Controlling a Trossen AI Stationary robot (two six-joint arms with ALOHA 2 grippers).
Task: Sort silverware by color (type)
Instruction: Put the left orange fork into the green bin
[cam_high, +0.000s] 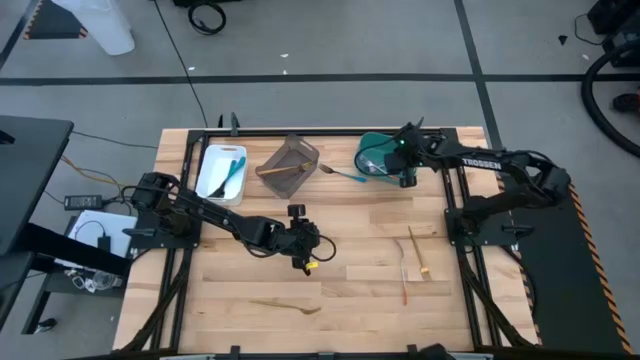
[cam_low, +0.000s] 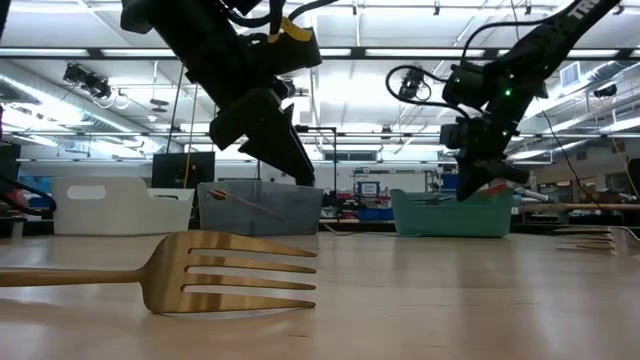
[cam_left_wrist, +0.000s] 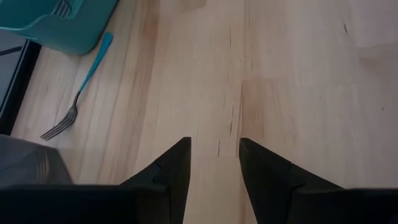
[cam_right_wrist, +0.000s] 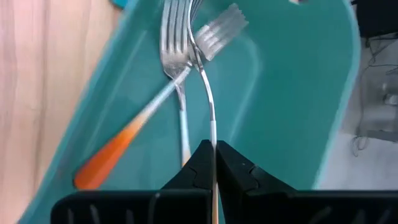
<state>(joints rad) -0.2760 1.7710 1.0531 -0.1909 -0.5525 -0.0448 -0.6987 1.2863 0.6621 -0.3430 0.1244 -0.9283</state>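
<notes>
My right gripper (cam_high: 406, 172) (cam_right_wrist: 214, 147) hangs over the teal bin (cam_high: 372, 155) (cam_right_wrist: 292, 93), shut on a metal fork (cam_right_wrist: 207, 93). In the bin lie an orange-handled fork (cam_right_wrist: 118, 146) and another fork (cam_right_wrist: 177, 56). A blue-handled fork (cam_high: 341, 173) (cam_left_wrist: 81, 87) lies flat on the table beside the teal bin. On the near right lie an orange-handled fork (cam_high: 403, 272) and a tan utensil (cam_high: 419, 252); a tan fork (cam_high: 286, 305) (cam_low: 200, 272) lies near the front edge. My left gripper (cam_high: 308, 258) (cam_left_wrist: 214, 146) stands open above bare wood at mid-table. My right gripper pinches the fork's slim shaft (cam_right_wrist: 213, 134) between its two fingertips, where the metal neck meets the handle. The fingers slant down from above and the fork runs on along them. Its tines (cam_right_wrist: 194, 12) point away, over the forks in the bin; whether they touch, I cannot tell.
A white bin (cam_high: 222, 170) with blue utensils stands at the far left. A grey-brown bin (cam_high: 291, 165) holding a tan utensil stands beside it. Bare wood lies around my left gripper and along the near middle of the table (cam_high: 350, 300).
</notes>
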